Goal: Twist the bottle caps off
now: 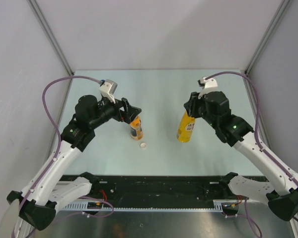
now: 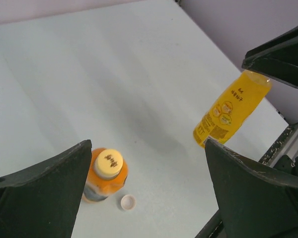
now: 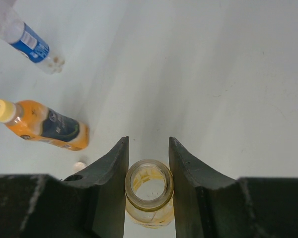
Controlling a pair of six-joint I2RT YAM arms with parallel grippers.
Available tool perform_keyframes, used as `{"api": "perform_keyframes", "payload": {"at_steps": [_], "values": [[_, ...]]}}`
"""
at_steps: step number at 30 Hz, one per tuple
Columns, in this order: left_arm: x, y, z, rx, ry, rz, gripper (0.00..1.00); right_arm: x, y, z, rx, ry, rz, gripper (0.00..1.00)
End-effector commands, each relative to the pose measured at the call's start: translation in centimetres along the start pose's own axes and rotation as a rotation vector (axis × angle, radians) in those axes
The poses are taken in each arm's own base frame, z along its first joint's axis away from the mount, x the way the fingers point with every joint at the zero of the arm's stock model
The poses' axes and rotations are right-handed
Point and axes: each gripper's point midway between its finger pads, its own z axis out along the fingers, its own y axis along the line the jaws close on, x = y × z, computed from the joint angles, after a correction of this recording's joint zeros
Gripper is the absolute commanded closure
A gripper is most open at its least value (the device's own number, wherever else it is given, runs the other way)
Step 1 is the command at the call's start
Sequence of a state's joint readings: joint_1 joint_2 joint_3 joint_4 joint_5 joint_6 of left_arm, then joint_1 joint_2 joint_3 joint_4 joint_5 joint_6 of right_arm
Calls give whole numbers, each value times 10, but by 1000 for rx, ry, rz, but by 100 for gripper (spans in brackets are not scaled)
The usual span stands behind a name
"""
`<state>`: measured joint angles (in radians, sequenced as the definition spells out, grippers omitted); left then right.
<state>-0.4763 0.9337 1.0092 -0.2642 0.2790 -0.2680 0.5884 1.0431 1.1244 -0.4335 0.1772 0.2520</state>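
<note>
Pale tabletop [image 1: 159, 94] enclosed by plain grey walls [image 1: 154, 29] and metal corner posts [image 1: 52, 37], left gripper [image 1: 131, 111] spread wide over the yellow-capped orange bottle [image 1: 136, 128], loose white cap [image 1: 143, 146] on the surface just beside it, right gripper [image 3: 149, 144] pinching the tall yellow bottle [image 1: 186, 128] at its open neck.

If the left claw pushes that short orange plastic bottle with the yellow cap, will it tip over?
Probably, if pushed high: the short orange plastic bottle stands upright on a narrow base. It looks nearly full, so likely heavy for its size. Once down, its round body would probably roll.
</note>
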Motion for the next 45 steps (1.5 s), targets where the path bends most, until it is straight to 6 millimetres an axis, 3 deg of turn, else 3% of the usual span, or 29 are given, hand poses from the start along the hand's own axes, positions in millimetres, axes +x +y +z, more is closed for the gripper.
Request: {"api": "perform_keyframes", "payload": {"at_steps": [1,8,17,30,38,45], "values": [[10,4,-9,13,19,-24,1,-10,2,6,91,-100,-115,100],[19,17,-10,-20,40,8,1,-16,7,12,126,-231,-124,100],[25,24,-17,-52,39,65,1,-19,11,36,112,-273,-125,100],[43,29,-17,-50,73,60,1,-17,-27,80,217,-280,-121,100],[35,41,-32,-143,9,77,0,-3,-37,100,233,-255,-128,100],[38,41,-30,-139,17,75,1,23,-48,101,287,-265,-99,100]]}}
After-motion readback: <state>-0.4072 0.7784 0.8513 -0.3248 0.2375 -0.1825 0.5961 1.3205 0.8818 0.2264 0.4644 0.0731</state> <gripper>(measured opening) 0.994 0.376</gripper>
